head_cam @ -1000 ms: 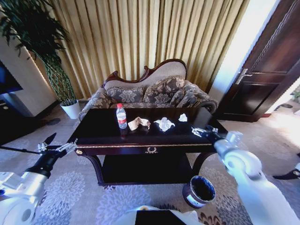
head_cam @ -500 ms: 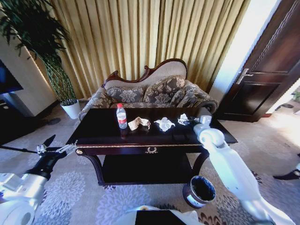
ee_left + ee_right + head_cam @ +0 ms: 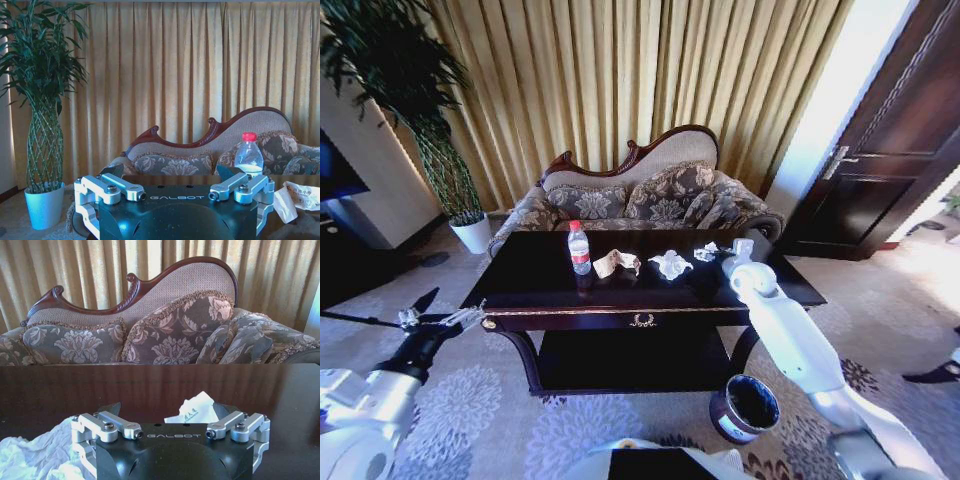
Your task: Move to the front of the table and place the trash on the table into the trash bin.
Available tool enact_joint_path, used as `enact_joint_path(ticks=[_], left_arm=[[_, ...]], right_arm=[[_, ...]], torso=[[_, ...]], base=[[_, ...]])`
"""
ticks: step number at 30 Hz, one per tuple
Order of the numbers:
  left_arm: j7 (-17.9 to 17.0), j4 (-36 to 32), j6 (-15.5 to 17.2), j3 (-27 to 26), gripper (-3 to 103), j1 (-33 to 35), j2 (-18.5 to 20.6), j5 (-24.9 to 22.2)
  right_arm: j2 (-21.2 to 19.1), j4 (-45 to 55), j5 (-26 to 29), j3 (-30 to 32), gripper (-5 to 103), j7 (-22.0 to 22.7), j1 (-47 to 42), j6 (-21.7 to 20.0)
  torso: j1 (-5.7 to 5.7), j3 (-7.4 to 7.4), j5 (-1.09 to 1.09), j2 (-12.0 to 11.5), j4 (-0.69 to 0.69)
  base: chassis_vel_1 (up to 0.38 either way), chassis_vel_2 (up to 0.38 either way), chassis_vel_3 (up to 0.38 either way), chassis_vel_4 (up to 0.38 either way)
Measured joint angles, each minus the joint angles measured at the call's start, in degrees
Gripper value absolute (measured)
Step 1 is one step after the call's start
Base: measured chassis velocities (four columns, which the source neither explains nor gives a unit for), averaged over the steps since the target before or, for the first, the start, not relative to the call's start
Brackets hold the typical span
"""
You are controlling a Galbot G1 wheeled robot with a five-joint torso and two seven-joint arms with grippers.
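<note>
**Right gripper spread over the far tissue**

We face the dark table (image 3: 550, 275), its gold trim toward us, with the sofa (image 3: 640, 195) beyond it. The trash bin (image 3: 745, 407) stands on the carpet at the near right, beside the table's leg. Our right arm reaches over the tabletop, and the right gripper (image 3: 169, 416) sits with its fingers spread around a small white tissue (image 3: 195, 407); faint print on it is too small for us to read. A larger crumpled tissue (image 3: 671, 264) lies just left. The tan paper wad (image 3: 616, 263) and the red-capped bottle (image 3: 579, 248) stand farther left. Our left gripper (image 3: 445, 316) hangs spread off the table's near left corner. "GALBOT" is printed on both gripper bodies.
</note>
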Motion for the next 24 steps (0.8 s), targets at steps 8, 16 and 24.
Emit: enact_joint_path(ticks=[8,16,24], left_arm=[[0.15,0.03,-0.21,-0.03,100,-0.17,0.01,-0.27],[0.21,0.06,-0.53,0.01,100,-0.19,-0.24,-0.41],[0.22,0.06,-0.84,-0.55,100,-0.16,-0.30,-0.82]], right_arm=[[0.77,-4.65,-1.71,-2.02,100,0.15,2.71,0.11],[1.26,-6.90,-2.14,-2.55,100,0.18,3.33,0.26],[1.17,-6.97,-1.88,-3.13,83,0.42,3.80,0.30]], torso=[[0.00,0.00,0.01,0.01,-0.01],[0.00,0.00,0.01,0.01,-0.01],[0.00,0.00,0.00,0.01,-0.01]], base=[[0.000,0.000,0.000,0.000],[0.000,0.000,0.000,0.000],[0.000,0.000,0.000,0.000]])
